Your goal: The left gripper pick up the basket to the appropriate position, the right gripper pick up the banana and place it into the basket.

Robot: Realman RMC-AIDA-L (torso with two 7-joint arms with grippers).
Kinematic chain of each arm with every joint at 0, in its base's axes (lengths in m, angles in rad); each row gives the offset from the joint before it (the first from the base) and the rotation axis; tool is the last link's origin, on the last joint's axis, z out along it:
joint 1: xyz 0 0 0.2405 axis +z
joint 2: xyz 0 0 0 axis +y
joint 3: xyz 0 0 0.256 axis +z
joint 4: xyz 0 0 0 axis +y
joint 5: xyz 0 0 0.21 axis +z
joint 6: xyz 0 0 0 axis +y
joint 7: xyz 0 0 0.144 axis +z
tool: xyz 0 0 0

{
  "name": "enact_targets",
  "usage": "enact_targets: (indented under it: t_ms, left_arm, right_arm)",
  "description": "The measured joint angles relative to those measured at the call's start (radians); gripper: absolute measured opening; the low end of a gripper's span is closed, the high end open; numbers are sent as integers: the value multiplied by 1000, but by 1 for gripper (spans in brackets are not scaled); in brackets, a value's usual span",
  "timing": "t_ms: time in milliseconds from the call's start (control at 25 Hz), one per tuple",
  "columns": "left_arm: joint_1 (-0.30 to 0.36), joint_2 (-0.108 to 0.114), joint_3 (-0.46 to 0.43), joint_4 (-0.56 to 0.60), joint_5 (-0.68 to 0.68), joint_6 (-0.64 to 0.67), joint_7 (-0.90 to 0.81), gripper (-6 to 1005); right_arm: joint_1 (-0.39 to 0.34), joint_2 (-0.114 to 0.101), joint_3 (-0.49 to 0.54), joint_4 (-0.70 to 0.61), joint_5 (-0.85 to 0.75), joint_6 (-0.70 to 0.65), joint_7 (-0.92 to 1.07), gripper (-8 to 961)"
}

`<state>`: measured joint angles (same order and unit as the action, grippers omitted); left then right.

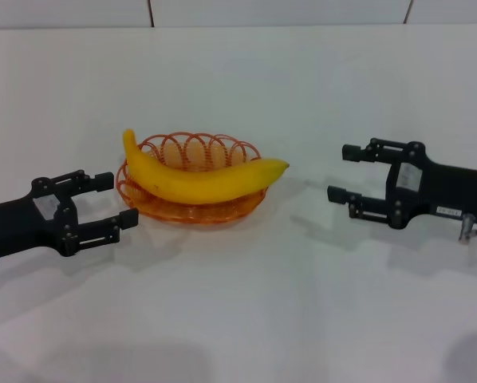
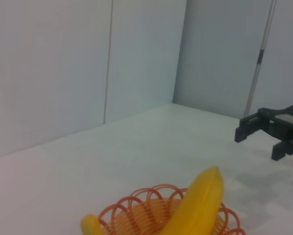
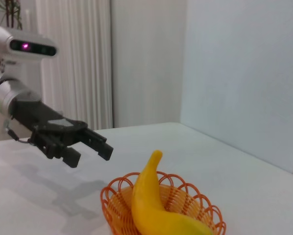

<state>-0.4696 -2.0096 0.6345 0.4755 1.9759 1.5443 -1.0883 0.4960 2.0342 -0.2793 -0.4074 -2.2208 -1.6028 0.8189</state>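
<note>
The orange wire basket (image 1: 192,152) sits on the white table at centre left. The yellow banana (image 1: 203,179) lies across it, its ends resting on the rim. My left gripper (image 1: 117,201) is open and empty just left of the basket, not touching it. My right gripper (image 1: 340,172) is open and empty, well to the right of the banana's tip. The left wrist view shows the basket (image 2: 136,210), the banana (image 2: 198,205) and the right gripper (image 2: 256,140) beyond. The right wrist view shows the basket (image 3: 114,198), the banana (image 3: 151,200) and the left gripper (image 3: 95,148).
The white table (image 1: 246,303) spreads all around the basket. A pale wall (image 1: 222,12) runs along its back edge. The right wrist view shows the robot's head (image 3: 24,45) and white curtains behind.
</note>
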Motion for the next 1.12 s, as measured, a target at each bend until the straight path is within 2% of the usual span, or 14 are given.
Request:
enact_targets:
  t_ms: [1120]
  left_arm:
    - [-10,-3,-10,0,-14,17,1,782]
  right_arm:
    - [19,0,-5,25,1,-22,-19,679]
